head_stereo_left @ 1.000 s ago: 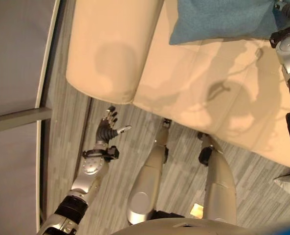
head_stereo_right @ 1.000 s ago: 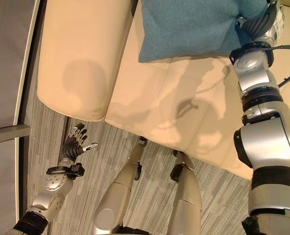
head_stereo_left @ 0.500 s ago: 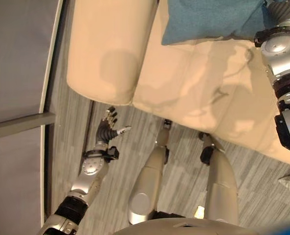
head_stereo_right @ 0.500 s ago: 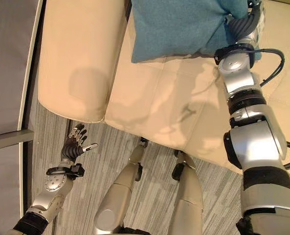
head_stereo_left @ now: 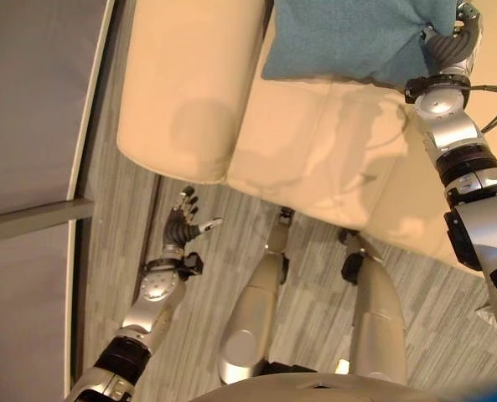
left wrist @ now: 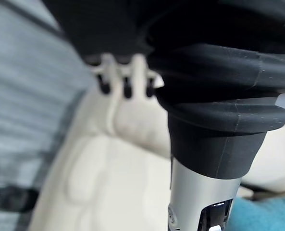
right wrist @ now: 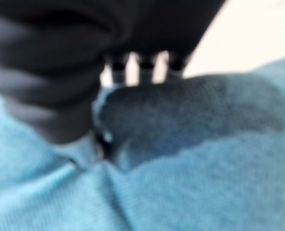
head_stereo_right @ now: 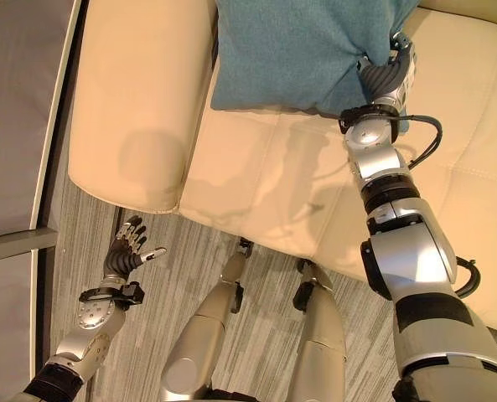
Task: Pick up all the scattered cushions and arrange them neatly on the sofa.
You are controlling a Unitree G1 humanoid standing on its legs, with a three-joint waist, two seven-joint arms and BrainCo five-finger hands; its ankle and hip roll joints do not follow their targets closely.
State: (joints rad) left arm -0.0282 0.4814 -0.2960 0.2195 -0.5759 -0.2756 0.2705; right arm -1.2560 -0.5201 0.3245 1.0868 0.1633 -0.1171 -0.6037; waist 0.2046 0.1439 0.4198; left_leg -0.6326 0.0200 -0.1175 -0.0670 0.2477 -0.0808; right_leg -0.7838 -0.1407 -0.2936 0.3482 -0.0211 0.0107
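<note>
A teal cushion (head_stereo_right: 298, 50) lies on the beige sofa seat (head_stereo_right: 265, 176), its left edge against the armrest (head_stereo_right: 139, 92). My right hand (head_stereo_right: 385, 71) reaches over the seat and grips the cushion's near right corner, with the fabric bunched under its curled fingers (right wrist: 142, 62). The cushion (right wrist: 204, 183) lies close under the hand in the right wrist view. My left hand (head_stereo_left: 181, 226) hangs open over the floor just in front of the armrest and holds nothing.
The sofa's front edge runs across the view, with grey striped carpet (head_stereo_left: 315, 293) in front of it. A grey panel with a pale frame (head_stereo_left: 30, 100) stands along the left, beside the armrest.
My right arm has swung left and further over the seat, carrying the teal cushion towards the armrest. The left hand has stayed where it was.
</note>
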